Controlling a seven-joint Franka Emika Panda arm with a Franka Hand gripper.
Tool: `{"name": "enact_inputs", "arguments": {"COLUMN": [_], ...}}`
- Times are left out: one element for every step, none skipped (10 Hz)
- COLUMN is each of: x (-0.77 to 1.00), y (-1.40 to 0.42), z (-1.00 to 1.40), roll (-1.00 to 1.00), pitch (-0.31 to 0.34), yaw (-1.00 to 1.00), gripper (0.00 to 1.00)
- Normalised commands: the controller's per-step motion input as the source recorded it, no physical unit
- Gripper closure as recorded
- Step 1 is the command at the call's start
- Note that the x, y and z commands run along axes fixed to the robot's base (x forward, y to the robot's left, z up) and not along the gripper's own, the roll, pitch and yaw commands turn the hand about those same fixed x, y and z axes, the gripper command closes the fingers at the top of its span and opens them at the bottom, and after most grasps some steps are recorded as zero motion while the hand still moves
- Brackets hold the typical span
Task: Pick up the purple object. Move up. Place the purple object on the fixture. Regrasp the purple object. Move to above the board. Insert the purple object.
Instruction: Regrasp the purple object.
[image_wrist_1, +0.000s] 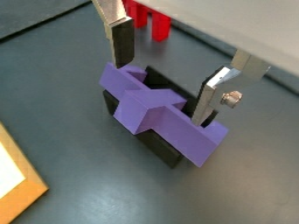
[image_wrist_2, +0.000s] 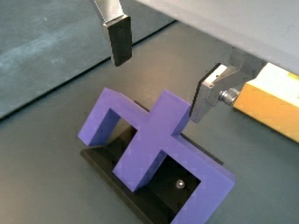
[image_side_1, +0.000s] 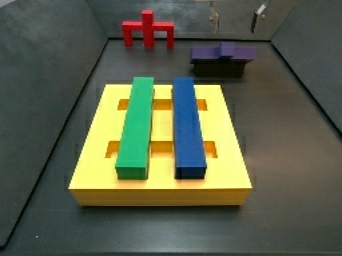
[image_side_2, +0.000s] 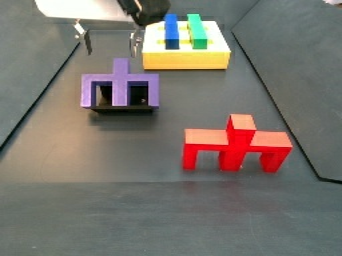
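Gripper (image_wrist_1: 176, 61) hangs open above the purple piece (image_wrist_1: 158, 109) on the fixture (image_side_1: 214, 68); red piece (image_side_1: 147, 30) near the bench's edge, board (image_side_1: 107, 170) apart.

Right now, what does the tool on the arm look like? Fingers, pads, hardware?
The tool, above the purple piece on the black fixture, has two flat silver metal fingers ending in dark rectangular pads. A small screw shows on one plate. The body behind is white. No cables or markings are visible.
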Motion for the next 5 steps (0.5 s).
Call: {"name": "enact_inputs", "arguments": {"x": [-0.20,-0.08,0.00,0.01,-0.05], "y": [-0.48,0.47,-0.04,0.00,0.27], "z": [-0.01,-0.13,0.00,-0.27,-0.77], "roll": [1.00,0.68,0.95,0.55,0.00], "pitch": [-0.303,-0.354,-0.209,-0.066,-0.191], "yaw": [0.03,-0.30,-0.10,-0.04,0.00], "gripper": [0.00,0.00,0.00,0.00,0.00]}}
